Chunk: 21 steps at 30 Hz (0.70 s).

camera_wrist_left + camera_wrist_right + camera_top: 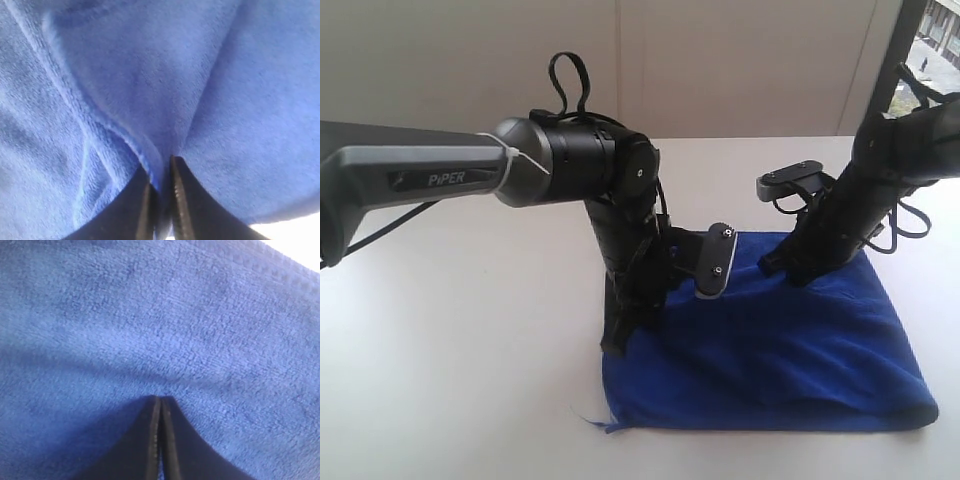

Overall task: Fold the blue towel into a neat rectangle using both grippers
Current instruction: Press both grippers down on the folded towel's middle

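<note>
1. The blue towel [770,340] lies on the white surface [460,350] in the lower right of the exterior view. It is deep royal blue, plush and softly creased.
2. It looks doubled over, with a rounded fold along its lower edge and a slanting right side.
3. A small pale tag [587,417] sticks out at its lower left corner.
4. The left gripper [161,172] stands at the towel's left edge, its jaws narrow and pinching a raised ridge of cloth with a stitched hem.
5. The right gripper [161,399] sits near the towel's upper edge, jaws pressed together, tips against the nap. Whether any cloth is caught between them cannot be told.
</note>
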### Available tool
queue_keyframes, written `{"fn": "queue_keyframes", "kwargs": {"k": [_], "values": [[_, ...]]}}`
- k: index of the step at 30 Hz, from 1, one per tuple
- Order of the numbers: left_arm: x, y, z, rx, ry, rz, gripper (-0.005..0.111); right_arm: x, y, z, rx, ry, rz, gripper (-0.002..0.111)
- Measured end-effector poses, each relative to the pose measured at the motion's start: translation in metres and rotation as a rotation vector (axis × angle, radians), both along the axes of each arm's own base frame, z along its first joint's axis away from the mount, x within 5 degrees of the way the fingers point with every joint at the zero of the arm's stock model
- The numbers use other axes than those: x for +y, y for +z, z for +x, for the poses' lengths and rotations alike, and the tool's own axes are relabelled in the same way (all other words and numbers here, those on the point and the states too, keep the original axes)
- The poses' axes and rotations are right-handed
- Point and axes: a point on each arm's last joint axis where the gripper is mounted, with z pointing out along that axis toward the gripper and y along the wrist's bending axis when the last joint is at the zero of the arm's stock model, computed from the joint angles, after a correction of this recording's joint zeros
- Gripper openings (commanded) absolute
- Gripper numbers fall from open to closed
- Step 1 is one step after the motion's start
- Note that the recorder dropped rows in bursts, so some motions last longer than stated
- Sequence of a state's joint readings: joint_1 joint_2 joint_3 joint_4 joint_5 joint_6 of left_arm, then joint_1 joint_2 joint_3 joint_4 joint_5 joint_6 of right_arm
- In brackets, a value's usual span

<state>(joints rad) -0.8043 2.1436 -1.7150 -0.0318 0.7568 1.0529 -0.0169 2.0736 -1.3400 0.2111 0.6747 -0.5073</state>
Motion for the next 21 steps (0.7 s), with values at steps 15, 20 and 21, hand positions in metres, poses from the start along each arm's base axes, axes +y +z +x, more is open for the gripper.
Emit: {"fn": "queue_keyframes", "kwargs": {"k": [15,20,21], "values": [[0.0104,0.0003,-0.0081,0.085,0.007,0.109,0.072,0.0000,0.0000,0.0000,0.000,0.000,0.000,0.000],[0.0094,0.0034,-0.0064,0.062,0.028,0.088,0.073,0.0001,0.0032,0.0029,-0.013,-0.006,0.003,0.000],[0.0090,0.0059,-0.0059,0.051,0.029,0.076,0.073,0.0001,0.0051,0.0045,-0.018,-0.008,0.003,0.000]]}}
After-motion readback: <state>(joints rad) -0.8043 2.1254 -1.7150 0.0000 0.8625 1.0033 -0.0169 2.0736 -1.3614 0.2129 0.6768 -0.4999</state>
